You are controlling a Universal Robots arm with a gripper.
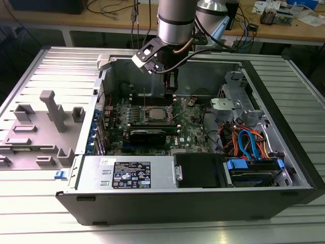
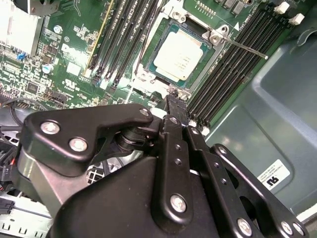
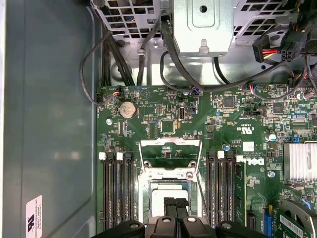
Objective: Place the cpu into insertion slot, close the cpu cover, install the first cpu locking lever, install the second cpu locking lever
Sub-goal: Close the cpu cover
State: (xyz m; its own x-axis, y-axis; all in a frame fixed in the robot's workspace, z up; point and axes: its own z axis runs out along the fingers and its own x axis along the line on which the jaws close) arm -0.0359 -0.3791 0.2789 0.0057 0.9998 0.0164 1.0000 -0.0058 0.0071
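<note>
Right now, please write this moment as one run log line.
cpu: seated in insertion slot | cpu cover: open | gripper: shut, empty, close to slot

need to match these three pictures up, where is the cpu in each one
exterior view: the cpu lies mid-way across the green motherboard, close to the pincer.
second wrist view: the cpu is the pale square just beyond the pincer's tip.
first wrist view: the cpu is the pale patch partly hidden behind the pincer's tip.
shared landmark: the black memory slots flank the cpu on both sides.
</note>
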